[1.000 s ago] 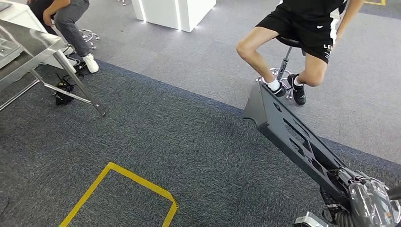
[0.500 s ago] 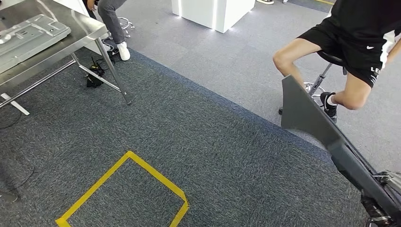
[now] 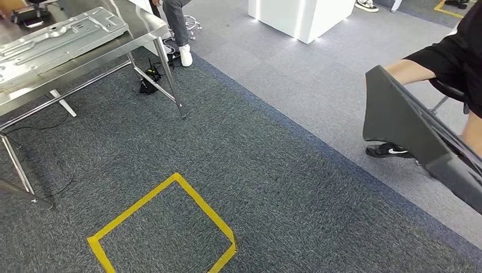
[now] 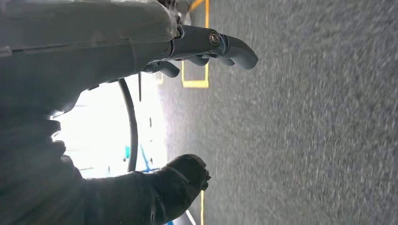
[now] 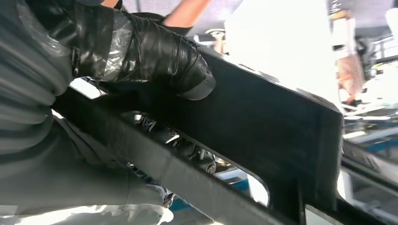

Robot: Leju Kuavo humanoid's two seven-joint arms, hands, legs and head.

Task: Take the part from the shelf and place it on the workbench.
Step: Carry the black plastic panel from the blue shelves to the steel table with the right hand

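The right hand (image 5: 141,51) gripped a long dark part (image 3: 415,136) above grey carpet (image 3: 239,170), while the left hand (image 4: 206,47) hung empty, fingers loosely apart.

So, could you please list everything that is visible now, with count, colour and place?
part: one, dark grey, long, at the right of the head view, over the carpet, held in the right hand
workbench: one, silver steel, upper left
pressed metal panel: one, silver, lying on the workbench
tape square: one, yellow, on the dark carpet
white block: one, top centre, on the light carpet
cables: black, on the floor under the workbench
people: two, one seated at right, one's leg behind the workbench
left hand: grey, holds nothing
right hand: black-wrapped thumb on the part
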